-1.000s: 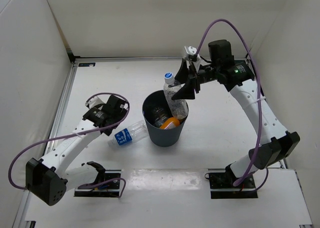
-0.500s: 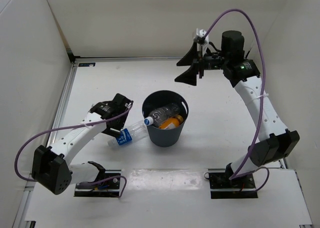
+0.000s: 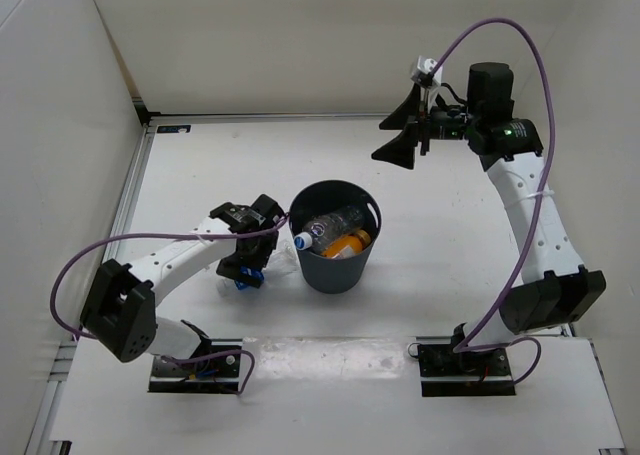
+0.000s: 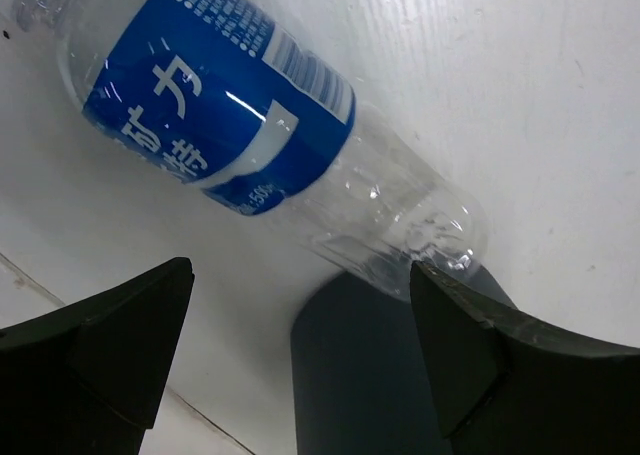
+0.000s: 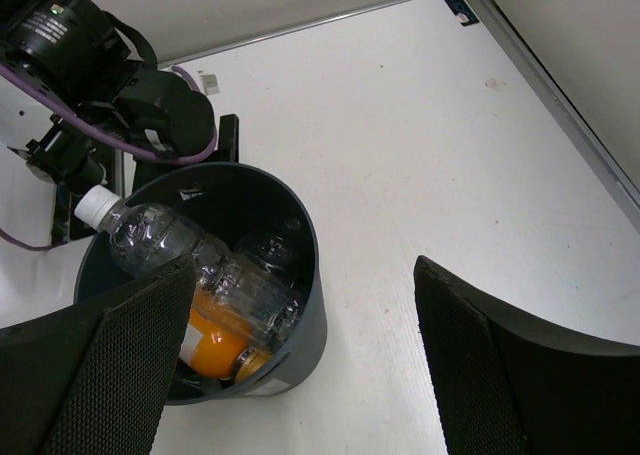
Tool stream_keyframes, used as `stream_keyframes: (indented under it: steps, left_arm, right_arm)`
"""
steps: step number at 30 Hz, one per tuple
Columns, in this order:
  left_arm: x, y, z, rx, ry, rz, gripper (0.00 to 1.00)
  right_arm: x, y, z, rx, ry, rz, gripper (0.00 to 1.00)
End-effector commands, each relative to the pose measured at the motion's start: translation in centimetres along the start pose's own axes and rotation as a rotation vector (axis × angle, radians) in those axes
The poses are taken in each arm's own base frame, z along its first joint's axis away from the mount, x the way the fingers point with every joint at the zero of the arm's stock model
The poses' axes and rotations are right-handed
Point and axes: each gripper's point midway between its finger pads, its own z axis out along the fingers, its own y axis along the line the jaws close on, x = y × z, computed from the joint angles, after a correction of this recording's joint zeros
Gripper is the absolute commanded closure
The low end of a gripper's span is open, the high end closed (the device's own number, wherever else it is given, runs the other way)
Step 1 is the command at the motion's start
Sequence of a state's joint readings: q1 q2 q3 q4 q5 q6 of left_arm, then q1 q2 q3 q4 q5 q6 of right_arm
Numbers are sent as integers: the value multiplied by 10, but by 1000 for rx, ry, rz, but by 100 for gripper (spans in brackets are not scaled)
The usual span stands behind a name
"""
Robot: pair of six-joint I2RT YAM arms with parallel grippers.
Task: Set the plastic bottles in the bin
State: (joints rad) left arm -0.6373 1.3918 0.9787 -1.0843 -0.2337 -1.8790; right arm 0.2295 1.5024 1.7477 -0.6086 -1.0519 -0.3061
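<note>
Last bottle outstanding: left gripper (image 4: 300, 270), spread, over blue-labelled bottle (image 4: 225, 125) beside bin (image 3: 330, 273), centre-left; must close, lift. Right gripper (image 3: 378, 141) spread, empty.

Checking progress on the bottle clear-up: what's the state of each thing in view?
bin: upright, bottles inside.
clear white-capped bottle: in the bin, tilted, cap by the rim.
orange bottle: in the bin, under the clear one.
blue-labelled bottle: on its side on the table, outside the bin.
left pincer: open, over the blue-labelled bottle, not gripping.
right pincer: open, empty, raised beyond the bin.
</note>
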Motion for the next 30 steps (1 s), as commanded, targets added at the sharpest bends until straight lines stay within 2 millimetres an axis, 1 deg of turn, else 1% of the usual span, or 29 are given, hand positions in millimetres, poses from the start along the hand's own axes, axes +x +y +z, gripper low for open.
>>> stream_keyframes:
  steps: [1,3,4,7,9,13,17,19,20,23,24,25,26,27,28,29,30]
  left_arm:
    - [-8,-12,16,-13,-38,-476,0]
    - [-5,-18,21,-2,-25,-497,0]
    - [-5,-15,28,-24,-37,-496,0]
    - [-6,-12,36,-46,-49,-488,0]
    - [-9,-16,41,-37,-47,-493,0]
    - [-13,-25,38,-11,-49,-471,0]
    - [-21,-24,32,-12,-67,-458,0]
    - [-25,-28,21,17,-71,-459,0]
    - [-29,-30,18,31,-78,-466,0]
    - [-35,-40,1,94,-79,-468,0]
    - [-47,-51,-11,149,-115,-473,0]
    - [-51,-54,-19,176,-127,-407,0]
    - [-56,-59,-24,198,-140,-380,0]
    - [-67,-76,-44,275,-168,-366,0]
    - [-76,-80,-51,305,-200,-205,0]
    - [-81,-91,-62,368,-209,-163,0]
    - [-86,-100,-76,410,-240,-24,0]
  right_arm:
    - [-12,14,-18,24,-11,-33,10]
    - [-12,12,-23,39,-10,-22,10]
    - [-12,14,-24,35,-10,-22,10]
    - [-12,13,-30,51,-7,-28,10]
    - [-11,12,-34,56,-3,-22,10]
    - [-10,11,-37,67,4,-17,10]
    - [-9,13,-31,54,10,-12,10]
    - [-9,14,-28,47,11,-14,10]
    - [-8,15,-26,42,13,-16,10]
    - [-8,16,-21,33,12,-19,10]
    - [-9,15,-20,31,11,-19,10]
    - [-8,16,-20,30,12,-17,10]
    - [-9,14,-19,27,10,-20,10]
    - [-7,14,-17,23,13,-15,10]
    - [-7,13,-16,20,13,-17,10]
    - [-6,13,-15,20,14,-16,10]
    - [-4,13,-12,11,18,-13,10]
